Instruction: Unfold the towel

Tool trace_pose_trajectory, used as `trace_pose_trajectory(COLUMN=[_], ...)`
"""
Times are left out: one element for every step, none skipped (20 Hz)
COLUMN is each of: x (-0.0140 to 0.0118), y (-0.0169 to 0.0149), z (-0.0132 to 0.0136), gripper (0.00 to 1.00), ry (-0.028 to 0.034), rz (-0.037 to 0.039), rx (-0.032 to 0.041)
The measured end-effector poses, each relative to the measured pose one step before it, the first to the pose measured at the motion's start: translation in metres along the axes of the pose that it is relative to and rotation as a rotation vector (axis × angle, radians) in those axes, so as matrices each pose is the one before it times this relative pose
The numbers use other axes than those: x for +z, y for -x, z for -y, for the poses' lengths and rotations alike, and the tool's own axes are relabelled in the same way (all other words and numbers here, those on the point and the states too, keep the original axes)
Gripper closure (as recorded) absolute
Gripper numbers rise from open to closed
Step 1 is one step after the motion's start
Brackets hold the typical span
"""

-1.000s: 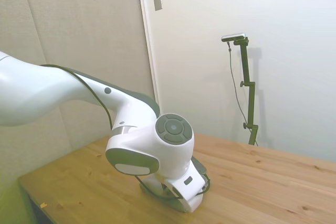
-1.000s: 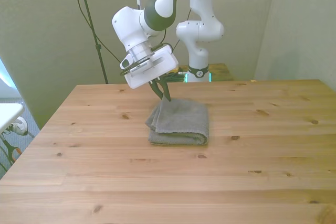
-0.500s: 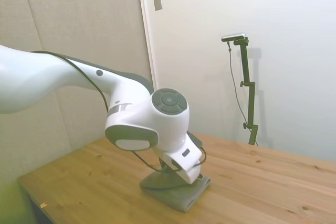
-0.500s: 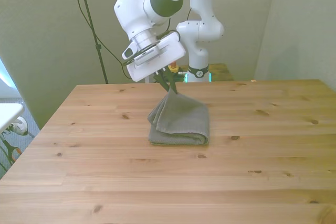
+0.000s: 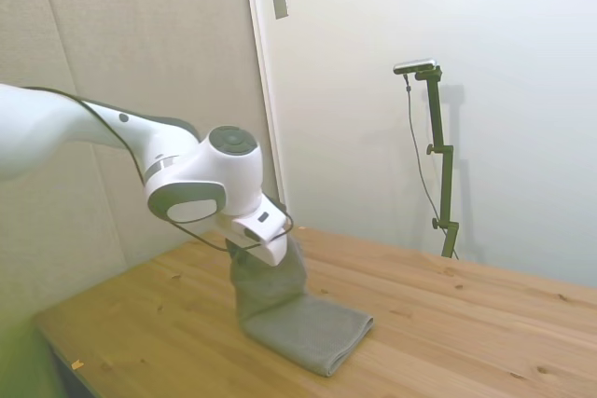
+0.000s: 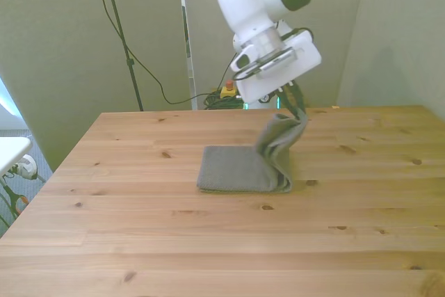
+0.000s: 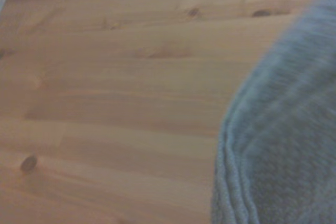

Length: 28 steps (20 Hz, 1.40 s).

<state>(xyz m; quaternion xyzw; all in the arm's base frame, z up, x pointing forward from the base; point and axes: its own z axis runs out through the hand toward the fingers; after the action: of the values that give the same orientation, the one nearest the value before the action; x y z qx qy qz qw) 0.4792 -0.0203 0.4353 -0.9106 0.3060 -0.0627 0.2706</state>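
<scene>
On wooden table [image 6: 139, 241]: grey towel [image 6: 236, 170]; pale walls [image 5: 522, 90].

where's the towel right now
In the front view the towel lies near the middle of the wooden table, its layer on the front view's right pulled up off the wood by the gripper.

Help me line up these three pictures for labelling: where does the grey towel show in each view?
Side view: the towel lies low in the middle, one layer lifted up to the end effector.
Front view: the towel is at centre, its raised layer on the front view's right.
Wrist view: the towel fills one side, blurred.
Shared landmark: the wooden table under it.
</scene>
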Motion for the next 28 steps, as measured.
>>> trace_pose_trajectory(x=[0.01034,0.00953,0.00763,0.00641,0.00484,0.00399,0.00219,0.00071,-0.00031,-0.00085,-0.00059,-0.0003,-0.00017,-0.0002,-0.00065,-0.00116,-0.00232,-0.00378,-0.00552,-0.00622,-0.00665,-0.00666,-0.00695,-0.0075,-0.00895,-0.00965,-0.00809,-0.00643], y=[0.01387,0.01329,0.01082,0.00856,0.00546,0.00317,0.00115,-0.00024,-0.0008,-0.00115,-0.0008,-0.00038,-0.00009,0.00013,0.00031,0.00041,0.00059,0.00083,0.00107,0.0014,0.00199,0.00246,0.00268,0.00231,0.00097,-0.001,-0.00199,-0.00331], z=[0.00235,0.00176,0.00033,-0.00105,-0.0022,-0.00299,-0.00312,-0.00299,-0.00192,-0.00151,-0.001,-0.00047,-0.0001,0.00021,0.00057,0.00084,0.00158,0.00271,0.00378,0.00369,0.0037,0.00319,0.00275,0.00246,0.00155,-0.00018,-0.00157,-0.00222], gripper=[1.0,1.0,0.0,0.0,0.0,0.0,0.0,0.0,0.0,0.0,0.0,0.0,0.0,0.0,0.0,0.0,0.0,0.0,0.0,0.0,0.0,0.0,0.0,0.0,0.0,0.0,0.0,0.0], ry=[0.0117,0.01145,0.01223,0.01383,0.0137,0.0087,0.00494,0.00151,-0.00033,-0.00118,-0.0008,-0.00044,-0.00023,-0.00031,-0.00099,-0.00174,-0.00321,-0.00515,-0.0073,-0.00769,-0.00635,-0.00342,-0.00241,0.00216,0.01962,0.03697,0.0446,0.04495], rz=[0.00812,0.00832,0.00877,0.00538,-0.00046,0.00278,0.00371,0.00167,-0.00033,-0.00138,-0.00099,-0.00048,-0.00029,-0.00032,-0.00112,-0.0021,-0.00407,-0.00576,-0.00659,-0.00811,-0.00405,-0.00195,0.0017,0.00173,-0.00552,-0.01883,-0.02479,-0.02833], rx=[-0.01904,-0.0185,-0.01613,-0.01391,-0.01052,-0.00211,0.00283,0.00465,0.00405,0.00327,0.00229,0.00087,-0.00006,-0.00086,-0.00167,-0.00215,-0.00366,-0.00599,-0.00816,-0.00889,-0.00956,-0.01091,-0.00904,-0.0044,0.01006,0.02517,0.02835,0.02212])
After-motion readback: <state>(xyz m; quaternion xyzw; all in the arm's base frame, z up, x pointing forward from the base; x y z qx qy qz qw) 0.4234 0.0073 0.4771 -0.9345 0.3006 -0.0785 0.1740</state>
